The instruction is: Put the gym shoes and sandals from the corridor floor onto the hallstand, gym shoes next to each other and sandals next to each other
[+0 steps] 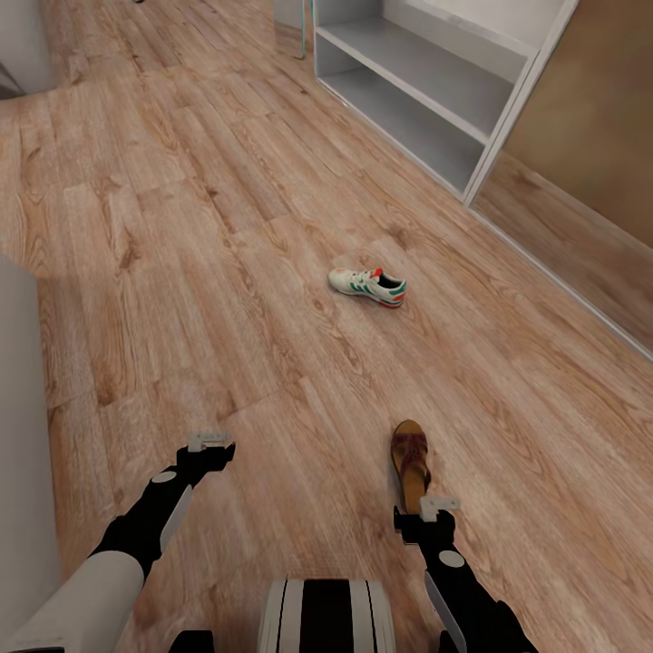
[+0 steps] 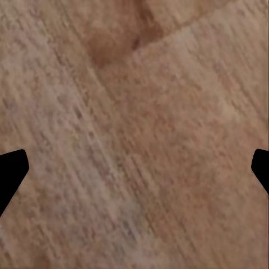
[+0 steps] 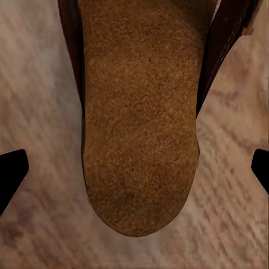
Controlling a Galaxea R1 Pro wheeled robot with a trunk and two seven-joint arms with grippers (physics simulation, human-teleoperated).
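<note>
One white gym shoe [image 1: 367, 286] with green stripes and an orange-red heel lies on its own on the corridor floor [image 1: 227, 272], mid-view. Closer to me a dark brown sandal [image 1: 410, 458] rests flat, its long axis pointing away. My right gripper [image 1: 438, 504] hovers just above the sandal's near end. It is open, and in the right wrist view the tan insole [image 3: 140, 112] sits between the spread fingertips [image 3: 11, 171]. Over bare planks to the left, my left gripper [image 1: 210, 444] is open and empty. The pale-grey hallstand [image 1: 426, 91] stands at the upper right, with two bare shelf levels.
A grey wall or cabinet face [image 1: 18, 453] runs along the left edge. A brown wall panel [image 1: 589, 118] with a pale baseboard lines the right side beyond the hallstand. My striped trunk [image 1: 326, 617] sits at the bottom centre. Open floor stretches between shoe and rack.
</note>
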